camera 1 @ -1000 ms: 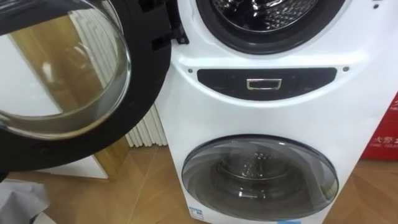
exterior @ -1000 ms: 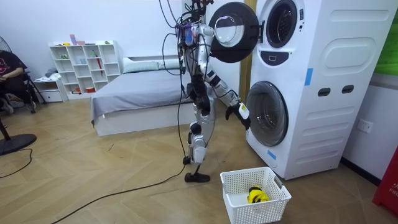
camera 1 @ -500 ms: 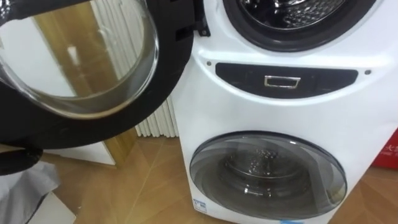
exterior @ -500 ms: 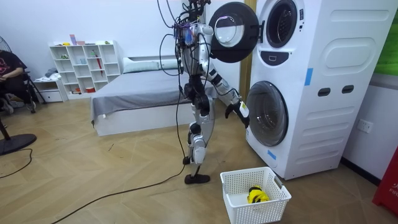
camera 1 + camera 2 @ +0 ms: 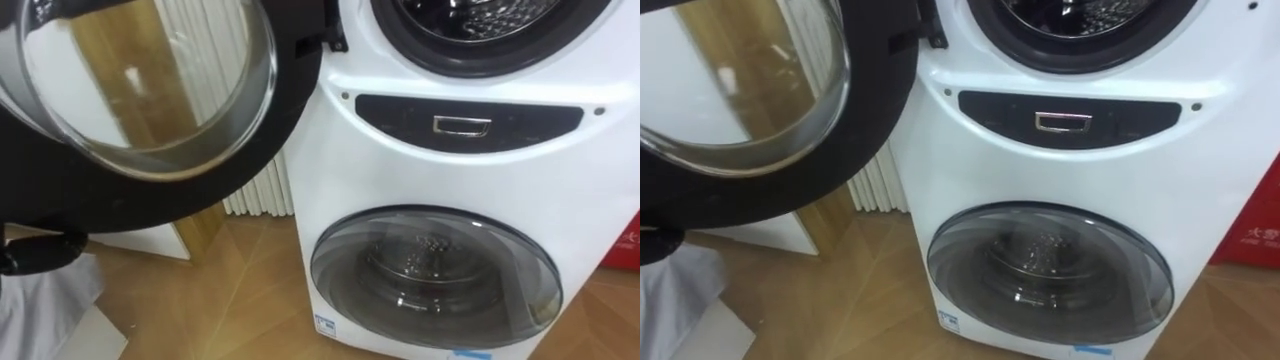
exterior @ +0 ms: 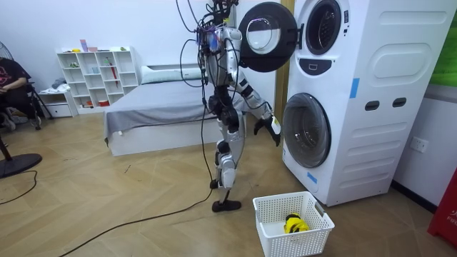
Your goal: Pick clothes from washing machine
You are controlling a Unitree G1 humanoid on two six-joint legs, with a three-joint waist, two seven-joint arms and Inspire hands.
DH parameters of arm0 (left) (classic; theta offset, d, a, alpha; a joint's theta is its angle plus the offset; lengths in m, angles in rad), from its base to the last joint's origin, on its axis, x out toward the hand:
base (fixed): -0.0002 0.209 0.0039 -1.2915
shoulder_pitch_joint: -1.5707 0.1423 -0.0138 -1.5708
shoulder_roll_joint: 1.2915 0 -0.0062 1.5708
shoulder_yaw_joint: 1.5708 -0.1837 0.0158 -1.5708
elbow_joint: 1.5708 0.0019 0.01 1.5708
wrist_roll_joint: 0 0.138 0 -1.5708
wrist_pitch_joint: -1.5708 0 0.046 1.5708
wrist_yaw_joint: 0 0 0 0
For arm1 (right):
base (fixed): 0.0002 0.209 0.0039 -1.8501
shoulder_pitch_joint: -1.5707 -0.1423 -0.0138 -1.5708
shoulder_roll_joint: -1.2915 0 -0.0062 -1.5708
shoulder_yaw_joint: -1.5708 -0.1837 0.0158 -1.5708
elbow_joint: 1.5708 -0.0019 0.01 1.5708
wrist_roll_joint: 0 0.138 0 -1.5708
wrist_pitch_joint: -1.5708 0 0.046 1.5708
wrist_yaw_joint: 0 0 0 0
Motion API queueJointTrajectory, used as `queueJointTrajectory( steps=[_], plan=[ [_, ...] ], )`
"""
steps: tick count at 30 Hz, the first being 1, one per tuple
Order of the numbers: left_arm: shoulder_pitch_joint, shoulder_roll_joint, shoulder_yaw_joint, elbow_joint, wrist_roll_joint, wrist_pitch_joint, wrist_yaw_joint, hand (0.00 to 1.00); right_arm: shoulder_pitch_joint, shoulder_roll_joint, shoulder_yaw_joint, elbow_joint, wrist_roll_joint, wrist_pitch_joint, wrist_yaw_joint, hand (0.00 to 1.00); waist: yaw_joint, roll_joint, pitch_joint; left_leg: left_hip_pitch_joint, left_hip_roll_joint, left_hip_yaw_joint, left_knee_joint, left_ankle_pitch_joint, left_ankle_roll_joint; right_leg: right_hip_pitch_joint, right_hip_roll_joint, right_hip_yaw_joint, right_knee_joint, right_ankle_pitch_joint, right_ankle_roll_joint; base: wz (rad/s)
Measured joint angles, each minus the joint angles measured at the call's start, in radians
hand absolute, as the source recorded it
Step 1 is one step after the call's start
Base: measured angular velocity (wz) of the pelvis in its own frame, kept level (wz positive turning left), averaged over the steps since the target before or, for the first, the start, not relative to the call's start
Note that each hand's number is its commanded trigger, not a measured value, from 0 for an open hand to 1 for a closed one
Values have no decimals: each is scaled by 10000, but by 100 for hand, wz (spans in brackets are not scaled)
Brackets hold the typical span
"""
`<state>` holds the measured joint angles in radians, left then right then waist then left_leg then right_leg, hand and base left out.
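Two front-loading washers are stacked before me. The upper one's round door [image 5: 150, 100] hangs swung open to my left, and its steel drum [image 5: 480, 15] shows at the top edge; I make out no clothes in it. The lower door [image 5: 435, 280] is closed. In the room view I stand facing the stack [image 6: 321, 86]. My left hand [image 6: 273, 128] hangs open and empty under the open door and shows as a dark shape [image 5: 40, 250] at the left edge. My right hand [image 6: 213, 106] is held out in front of me, just short of the lower door.
A white laundry basket [image 6: 285, 199] with a yellow item [image 6: 293, 224] stands on the wood floor near my feet. A white radiator [image 5: 260, 195] and a wooden frame lie left of the washers, something red [image 5: 628, 245] right. A bed [image 6: 157, 107] and shelf [image 6: 96, 75] are behind me.
The eye view has swung leftwards, so the washers sit further right and more of the open door shows. My left hand has moved at about the same height, and my right hand has drawn back a little from the lower door.
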<state>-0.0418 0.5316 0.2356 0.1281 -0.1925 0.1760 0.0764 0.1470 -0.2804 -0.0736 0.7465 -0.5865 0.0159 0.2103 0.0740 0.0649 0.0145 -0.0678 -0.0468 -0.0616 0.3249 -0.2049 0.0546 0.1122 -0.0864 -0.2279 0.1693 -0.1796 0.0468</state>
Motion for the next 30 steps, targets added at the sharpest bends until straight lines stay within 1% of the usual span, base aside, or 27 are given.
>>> queueJointTrajectory(
  steps=[3,5,10,14,15,16,17,18,19,20,21,25,27,29,30],
  plan=[
    [19,-91,-301,-431,128,125,1,0,-34,23,262,2,58,-8,-30,0,1,-16,0,-68,-37,-80,-8,34,57,39,-18,26,-4,94,125,18],
    [52,-171,-336,-633,300,225,0,0,-88,20,338,2,60,-3,-54,0,12,-28,-3,-95,-50,-97,12,45,76,32,-23,27,1,122,143,4],
    [70,-207,-393,-708,348,273,0,0,-143,19,532,188,60,-8,-250,0,12,-53,-14,-110,-56,-98,48,58,85,32,-26,32,10,137,154,0],
    [74,-475,-323,-820,494,276,-1,0,-264,26,542,726,88,57,-241,0,13,-61,-19,-148,-70,-110,45,94,83,-4,-38,31,13,137,154,0],
    [98,-543,-301,-951,561,334,-1,0,-264,24,539,727,87,79,-243,0,15,-73,-28,-203,-96,-138,46,130,84,-46,-47,26,2,137,154,4],
    [153,-555,-297,-1072,562,382,-1,0,-272,25,538,732,93,78,-248,0,12,-82,-34,-236,-114,-160,43,160,87,-72,-55,31,-3,137,155,9],
    [317,-592,-326,-1358,568,424,-13,0,-274,25,540,767,139,78,-265,0,9,-100,-43,-258,-150,-199,19,210,97,-86,-82,32,-10,137,155,9],
    [605,-654,-345,-1739,571,452,-42,0,-273,25,558,790,217,81,-280,0,11,-100,-45,-254,-169,-206,22,219,106,-82,-99,27,-5,137,155,7],
    [731,-714,-344,-1916,587,455,-55,0,-273,24,603,796,293,84,-305,0,15,-101,-45,-254,-174,-207,24,225,116,-82,-106,24,-1,137,155,0],
    [893,-862,-352,-2160,717,456,-97,0,-274,24,725,797,401,85,-350,0,27,-103,-46,-249,-185,-208,26,237,128,-81,-120,25,14,138,158,0],
    [948,-921,-373,-2249,776,457,-102,0,-278,25,783,796,451,84,-351,0,31,-106,-48,-245,-188,-207,29,244,132,-79,-128,22,21,138,158,0],
    [1050,-1035,-515,-2402,879,463,-195,0,-284,51,955,798,623,97,-340,0,51,-101,-44,-249,-194,-223,55,274,133,-85,-148,19,21,138,158,-2],
    [1149,-1074,-517,-2543,878,481,-287,0,-284,68,955,784,618,202,-335,0,50,-114,-52,-283,-192,-208,55,310,121,-134,-152,25,9,120,172,-2],
    [1357,-1075,-521,-2944,883,592,-642,0,-270,75,941,782,622,397,-326,0,37,-124,-58,-293,-212,-185,50,363,127,-141,-162,21,2,83,201,0],
    [1631,-1075,-491,-3299,883,592,-810,0,-270,89,942,749,643,417,-328,0,41,-129,-62,-291,-210,-172,41,374,136,-150,-168,30,2,83,202,0]
  ],
)
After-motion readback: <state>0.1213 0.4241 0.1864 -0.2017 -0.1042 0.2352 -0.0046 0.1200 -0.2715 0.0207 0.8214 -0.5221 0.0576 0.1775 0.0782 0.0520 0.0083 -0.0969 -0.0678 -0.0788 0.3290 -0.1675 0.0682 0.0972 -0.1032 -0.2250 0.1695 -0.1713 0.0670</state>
